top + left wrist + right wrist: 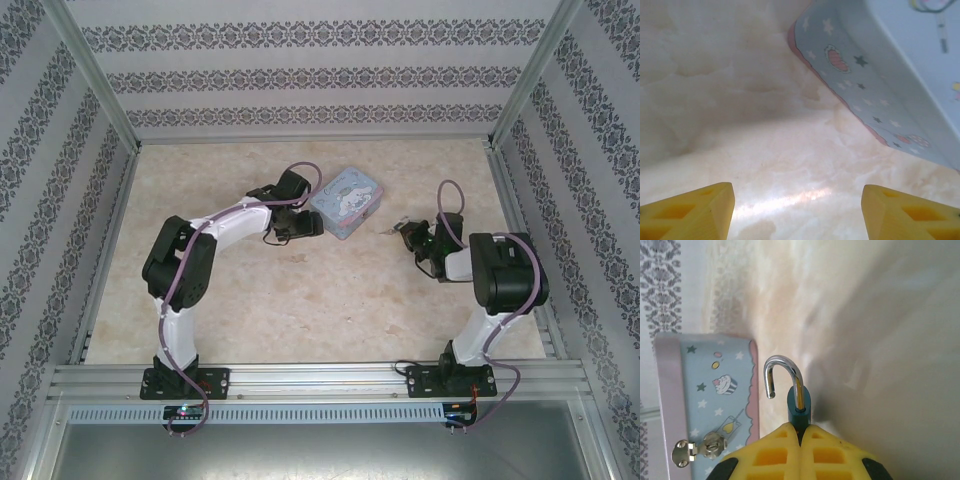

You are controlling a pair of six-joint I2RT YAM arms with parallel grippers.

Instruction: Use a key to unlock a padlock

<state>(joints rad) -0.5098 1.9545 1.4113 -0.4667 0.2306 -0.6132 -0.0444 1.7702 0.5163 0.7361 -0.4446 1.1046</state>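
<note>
In the right wrist view my right gripper (801, 429) is shut on the padlock (799, 407), a small dark teal body pinched between the yellow pads. Its silver shackle (782, 366) is swung open, the free end hanging loose and pointing toward the tin. From above, the right gripper (402, 233) sits just right of the light-blue tin (347, 202). My left gripper (798, 210) is open with nothing between its yellow fingers, low over the table at the tin's left side (305, 225). The key is out of view.
The cartoon-printed tin (710, 390) has a small metal hasp (695, 450) on its front wall. Its side wall (860, 80) rises just ahead of the left fingers. Patterned walls and metal posts (95, 75) fence the marbled table (330, 300).
</note>
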